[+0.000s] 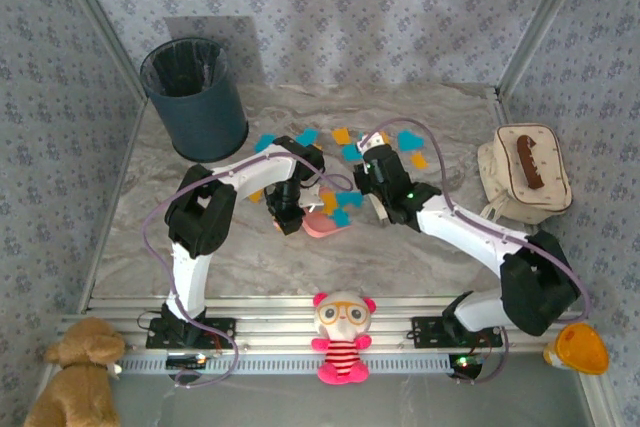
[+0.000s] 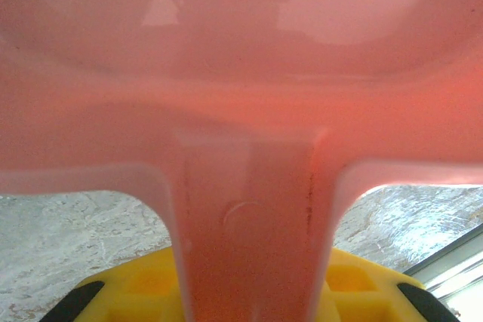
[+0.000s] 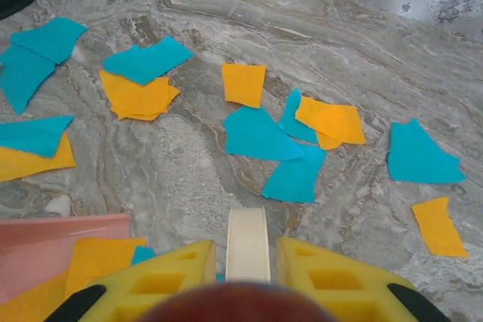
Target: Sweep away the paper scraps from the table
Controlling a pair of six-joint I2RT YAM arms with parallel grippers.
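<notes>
Left jaws were clenched on the handle of the pink dustpan (image 2: 249, 224), which sat near the middle of the counter (image 1: 130, 237), just left of my right jaws. Right jaws were clenched around a narrow cream handle (image 3: 247, 243); I could not tell what tool it belonged to. The paper scraps (image 3: 260, 135), orange and cyan, lay flat and scattered on the counter beyond both arms, right of the dark bin (image 1: 195, 97). An orange scrap rested on the dustpan's lip.
</notes>
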